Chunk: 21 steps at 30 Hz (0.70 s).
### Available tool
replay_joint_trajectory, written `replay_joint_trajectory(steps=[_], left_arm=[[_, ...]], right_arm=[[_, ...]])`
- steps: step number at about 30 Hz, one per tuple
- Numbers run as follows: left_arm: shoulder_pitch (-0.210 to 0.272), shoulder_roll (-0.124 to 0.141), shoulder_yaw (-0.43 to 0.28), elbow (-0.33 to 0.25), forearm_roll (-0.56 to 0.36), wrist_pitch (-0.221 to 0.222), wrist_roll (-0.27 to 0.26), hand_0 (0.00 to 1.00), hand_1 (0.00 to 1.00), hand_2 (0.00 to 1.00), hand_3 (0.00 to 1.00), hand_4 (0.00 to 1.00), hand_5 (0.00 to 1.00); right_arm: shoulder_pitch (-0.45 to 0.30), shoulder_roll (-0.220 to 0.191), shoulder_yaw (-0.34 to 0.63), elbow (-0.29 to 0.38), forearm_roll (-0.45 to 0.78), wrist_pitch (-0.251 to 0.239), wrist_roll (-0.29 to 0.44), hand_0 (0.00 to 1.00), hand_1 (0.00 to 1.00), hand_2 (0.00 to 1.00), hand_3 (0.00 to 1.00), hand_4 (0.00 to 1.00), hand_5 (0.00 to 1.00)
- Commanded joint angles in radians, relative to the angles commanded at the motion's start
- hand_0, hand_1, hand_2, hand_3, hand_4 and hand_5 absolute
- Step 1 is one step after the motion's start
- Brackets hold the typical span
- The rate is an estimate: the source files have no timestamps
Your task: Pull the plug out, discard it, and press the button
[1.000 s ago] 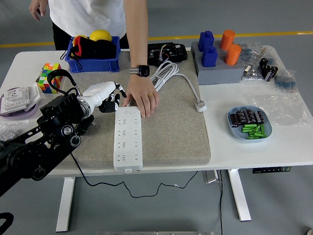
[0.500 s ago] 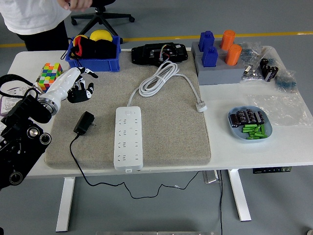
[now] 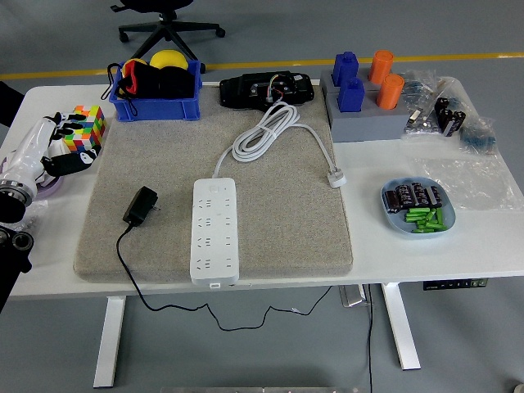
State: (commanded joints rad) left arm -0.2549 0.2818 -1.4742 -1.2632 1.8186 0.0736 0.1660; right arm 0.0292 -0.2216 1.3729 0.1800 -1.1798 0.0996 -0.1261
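A white power strip (image 3: pixel 214 231) lies lengthwise on the grey mat (image 3: pixel 286 221), its coiled white cable (image 3: pixel 266 131) running back to a loose plug head (image 3: pixel 336 177). A black plug adapter (image 3: pixel 141 205) lies unplugged on the mat to the strip's left, its black cord trailing off the table's front edge. My left hand (image 3: pixel 57 147) is at the far left edge over the table, fingers relaxed and holding nothing. The right arm is not in view.
A blue bin (image 3: pixel 155 86) with a yellow ball and black items stands at the back left. A colourful cube (image 3: pixel 85 127) lies beside my hand. A black device (image 3: pixel 266 88), a grey block with blue and orange pegs (image 3: pixel 364 102) and a blue plate of parts (image 3: pixel 417 206) are to the right.
The person's hand left the strip and the person stepped away. The black adapter now lies unplugged on the mat. My left hand drew back to the far left edge.
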Motion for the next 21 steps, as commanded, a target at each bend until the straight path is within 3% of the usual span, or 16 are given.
replay_joint_trajectory(steps=[4,11,13,17,21], left_arm=[[0.021,-0.001,-0.037,0.01,-0.074,0.036,-0.05,0.791,0.753,0.731,0.792,0.701,0.193],[0.031,-0.006,-0.077,0.008,-0.058,0.034,-0.045,0.785,0.75,0.73,0.791,0.704,0.188],[0.01,-0.009,-0.085,0.011,-0.065,0.032,-0.044,0.785,0.75,0.73,0.791,0.704,0.188],[-0.016,0.01,-0.055,0.017,-0.068,0.022,-0.033,0.782,0.752,0.73,0.792,0.691,0.19],[0.007,0.009,-0.042,0.007,-0.064,0.018,-0.026,0.782,0.752,0.73,0.792,0.691,0.19]], right_arm=[[0.0,0.001,0.008,0.0,-0.005,0.0,0.0,0.804,0.696,0.674,0.664,0.768,0.659],[0.008,0.001,0.014,0.0,-0.012,-0.003,-0.001,0.804,0.696,0.676,0.663,0.769,0.66],[0.038,0.0,-0.014,0.0,-0.004,0.001,-0.004,0.804,0.696,0.676,0.663,0.769,0.66],[0.053,-0.013,-0.025,0.0,-0.003,-0.003,-0.003,0.804,0.697,0.677,0.664,0.769,0.66],[0.024,-0.02,-0.008,0.0,-0.004,-0.004,0.005,0.804,0.697,0.677,0.664,0.769,0.66]])
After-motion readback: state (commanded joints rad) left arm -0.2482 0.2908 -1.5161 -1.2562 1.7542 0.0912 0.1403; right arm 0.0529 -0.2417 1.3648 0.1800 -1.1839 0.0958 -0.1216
